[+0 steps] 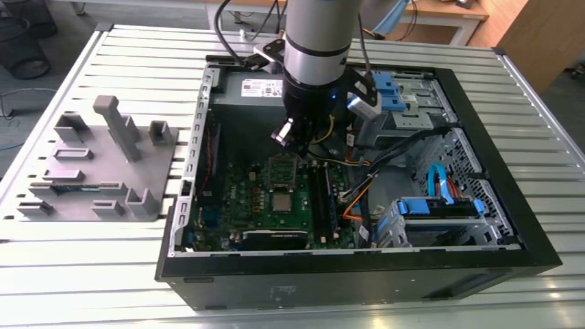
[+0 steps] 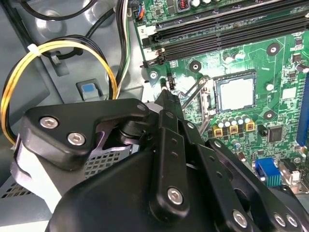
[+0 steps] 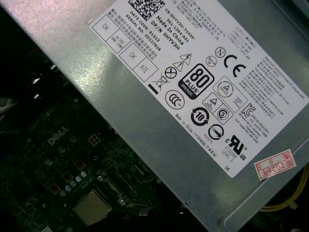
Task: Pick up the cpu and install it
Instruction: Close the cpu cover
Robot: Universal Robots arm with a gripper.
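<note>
The cpu (image 1: 281,201), a small square with a pale metal top, lies flat in the socket on the green motherboard (image 1: 246,199) inside the open computer case. It shows again in both wrist views (image 2: 236,92) (image 3: 91,208). My gripper (image 1: 285,133) hangs above the board's far part, behind the socket and clear of the cpu. In the second wrist view its black fingers (image 2: 166,96) meet in one narrow tip with nothing between them. A thin metal socket lever (image 2: 193,92) stands raised beside the socket.
The silver power supply (image 3: 193,96) fills the case's far end. Yellow and black cables (image 2: 63,48) run beside the board, and long black memory slots (image 2: 217,36) lie next to the socket. Blue drive bays (image 1: 439,205) sit at the exterior view's right, a grey fixture (image 1: 92,164) at its left.
</note>
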